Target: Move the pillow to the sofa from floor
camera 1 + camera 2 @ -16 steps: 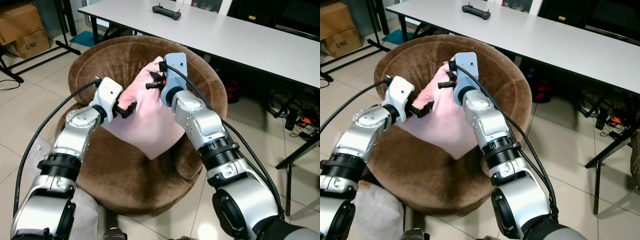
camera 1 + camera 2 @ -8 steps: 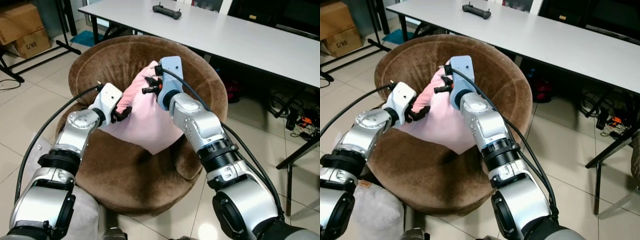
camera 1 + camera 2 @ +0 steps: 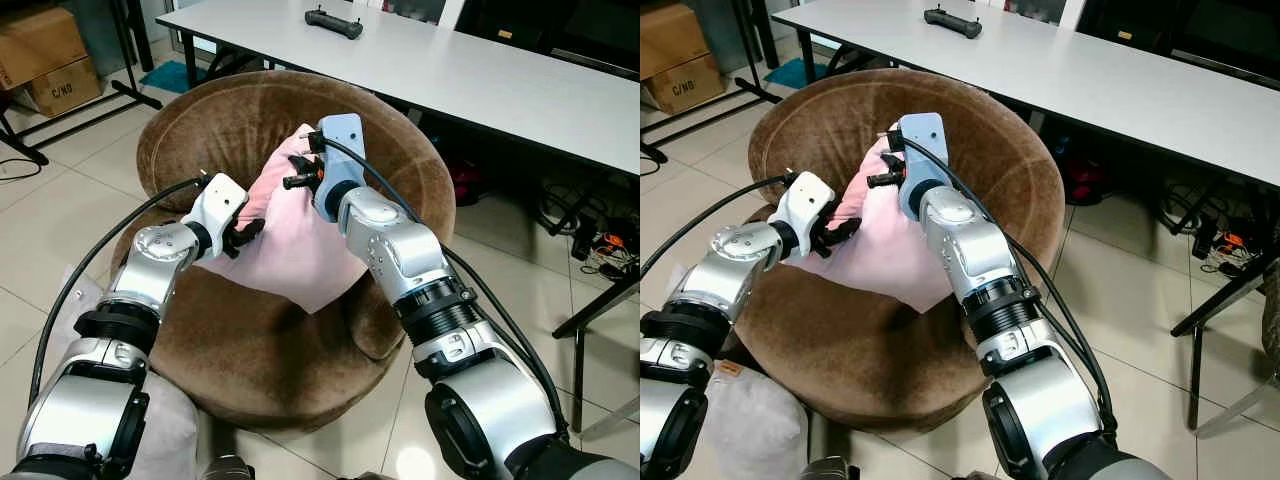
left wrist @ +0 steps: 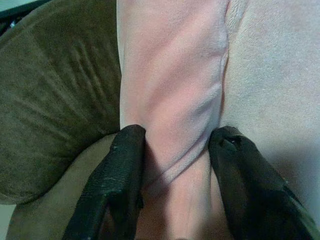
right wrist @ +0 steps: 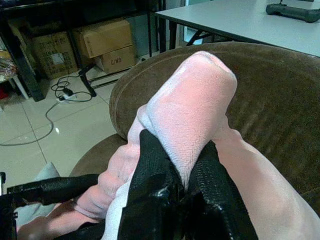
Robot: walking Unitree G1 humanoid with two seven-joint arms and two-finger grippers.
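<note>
Since a second ago I have carried the pink pillow (image 3: 290,240) lower, so its bottom corner now sags against the sofa (image 3: 250,340) seat. My left gripper (image 4: 172,150) pinches a fold on its near edge and my right gripper (image 5: 175,172) clamps the top corner, with the pillow bunched between them (both hold tight). It is soft, fleecy cloth; the sofa is round, brown plush.
</note>
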